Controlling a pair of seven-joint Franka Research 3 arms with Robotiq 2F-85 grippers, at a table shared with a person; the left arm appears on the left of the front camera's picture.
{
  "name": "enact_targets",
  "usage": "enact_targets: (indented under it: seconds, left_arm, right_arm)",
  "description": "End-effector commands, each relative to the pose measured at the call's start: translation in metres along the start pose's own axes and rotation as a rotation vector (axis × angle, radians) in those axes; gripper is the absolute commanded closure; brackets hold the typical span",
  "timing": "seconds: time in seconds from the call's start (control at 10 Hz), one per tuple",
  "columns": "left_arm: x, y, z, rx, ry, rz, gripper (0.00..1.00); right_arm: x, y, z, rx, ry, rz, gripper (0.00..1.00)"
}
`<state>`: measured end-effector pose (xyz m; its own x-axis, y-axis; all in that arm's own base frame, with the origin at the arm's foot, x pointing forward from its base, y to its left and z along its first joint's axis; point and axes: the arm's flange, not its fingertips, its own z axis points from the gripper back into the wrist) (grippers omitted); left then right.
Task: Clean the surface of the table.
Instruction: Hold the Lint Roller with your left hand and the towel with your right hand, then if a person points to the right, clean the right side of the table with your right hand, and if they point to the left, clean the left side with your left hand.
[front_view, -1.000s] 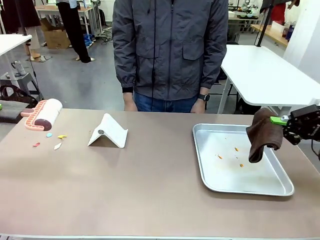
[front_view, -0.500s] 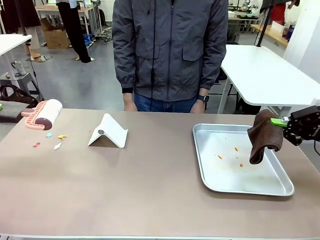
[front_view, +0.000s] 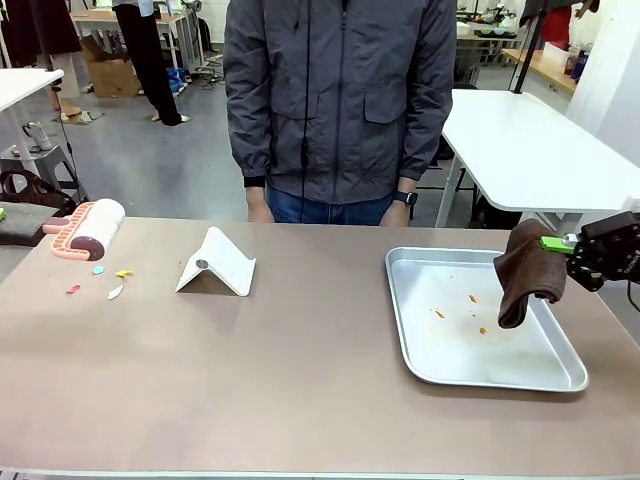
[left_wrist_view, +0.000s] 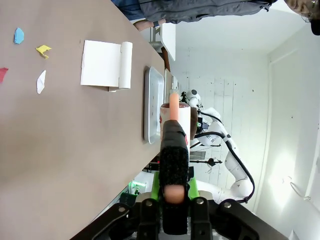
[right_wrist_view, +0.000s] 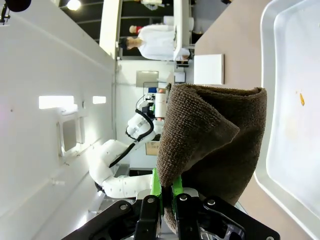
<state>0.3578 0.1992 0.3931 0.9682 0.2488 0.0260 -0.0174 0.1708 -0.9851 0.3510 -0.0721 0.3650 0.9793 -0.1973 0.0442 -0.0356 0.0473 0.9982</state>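
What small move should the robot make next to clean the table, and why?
Probably bring the lint roller, gripped in the left pincer, onto the coloured scraps lying beside it on the table. The right pincer holds its cloth over the tray, far from them.

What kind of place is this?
Probably a robotics lab: a white robot arm, its black green-padded right gripper holding a brown terry cloth, and glossy white worktables on an open floor.
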Motion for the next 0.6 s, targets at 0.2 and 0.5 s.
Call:
enact_targets:
  seconds: [0.2, 0.5]
  left_arm:
    - [-0.0011, -0.0011, 0.0004, -0.008, 0.006, -0.017, 1.00]
    - [-0.0011, -0.0011, 0.0004, -0.008, 0.006, -0.017, 1.00]
  right_arm:
    - [-0.0008, 0.0025, 0.0004, 0.017, 0.003, 0.001, 1.00]
    - [-0.0008, 0.0025, 0.0004, 0.017, 0.003, 0.001, 1.00]
